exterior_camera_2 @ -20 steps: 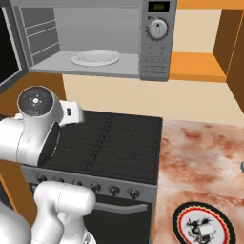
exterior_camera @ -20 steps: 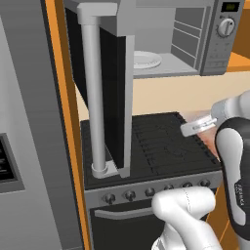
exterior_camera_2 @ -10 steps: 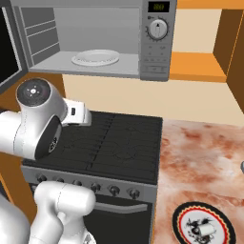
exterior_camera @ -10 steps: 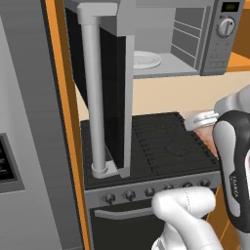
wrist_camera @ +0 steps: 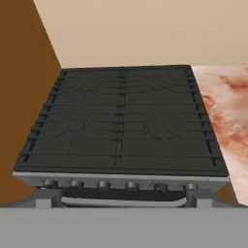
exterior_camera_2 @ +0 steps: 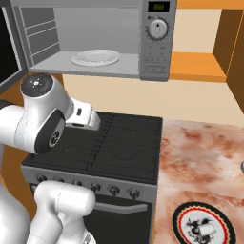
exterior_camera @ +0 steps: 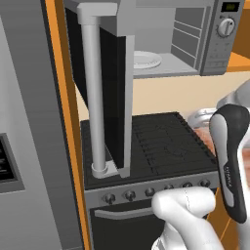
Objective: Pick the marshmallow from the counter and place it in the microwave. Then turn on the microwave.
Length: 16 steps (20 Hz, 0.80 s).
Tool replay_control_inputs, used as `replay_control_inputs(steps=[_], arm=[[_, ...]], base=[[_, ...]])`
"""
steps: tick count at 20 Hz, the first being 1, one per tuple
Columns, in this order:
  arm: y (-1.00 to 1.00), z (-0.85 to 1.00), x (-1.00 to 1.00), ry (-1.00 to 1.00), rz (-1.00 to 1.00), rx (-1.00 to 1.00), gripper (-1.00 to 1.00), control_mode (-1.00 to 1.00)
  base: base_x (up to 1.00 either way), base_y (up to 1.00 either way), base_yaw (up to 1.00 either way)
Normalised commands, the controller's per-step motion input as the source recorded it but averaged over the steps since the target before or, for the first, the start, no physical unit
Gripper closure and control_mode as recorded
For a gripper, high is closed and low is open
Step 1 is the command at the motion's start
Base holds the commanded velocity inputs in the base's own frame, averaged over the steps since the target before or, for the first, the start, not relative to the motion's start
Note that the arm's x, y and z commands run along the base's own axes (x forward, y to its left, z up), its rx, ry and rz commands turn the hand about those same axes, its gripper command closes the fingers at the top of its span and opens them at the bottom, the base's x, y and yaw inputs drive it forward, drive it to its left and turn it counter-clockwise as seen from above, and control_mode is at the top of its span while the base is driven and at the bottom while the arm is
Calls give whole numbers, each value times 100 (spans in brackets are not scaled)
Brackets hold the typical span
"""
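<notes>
The microwave (exterior_camera_2: 152,47) hangs above the stove with its door (exterior_camera: 114,97) swung wide open and a round white plate (exterior_camera_2: 95,58) inside. The mottled pinkish counter (exterior_camera_2: 205,152) lies right of the stove. Near its front edge a tiny off-white marshmallow (exterior_camera_2: 205,230) rests on a red-and-black rimmed plate (exterior_camera_2: 183,214). My gripper (wrist_camera: 121,197) is open and holds nothing. It hovers over the front of the stovetop, its fingertips (wrist_camera: 47,196) wide apart, well left of the marshmallow.
The black stovetop (wrist_camera: 123,121) with grates fills the space below my hand, with a row of knobs (exterior_camera_2: 95,187) along the oven front. A grey fridge (exterior_camera: 24,146) stands at the left. My white forearm (exterior_camera: 229,161) rises at the right of the left base view.
My arm has swung to the right over the stove, and the hand has slid behind the forearm in the left base view. The jaws stayed open.
</notes>
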Motion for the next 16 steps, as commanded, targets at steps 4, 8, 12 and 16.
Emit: replay_control_inputs(steps=[4,8,12,16], arm=[[-17,-7,5,10,-18,0,-100,-100],[-24,-11,3,9,-16,0,-100,-100],[-25,-13,6,11,-16,0,-100,-100],[-22,-13,8,11,-16,0,-100,-100]], base=[[0,0,0],[0,0,0],[0,0,0],[0,0,0]])
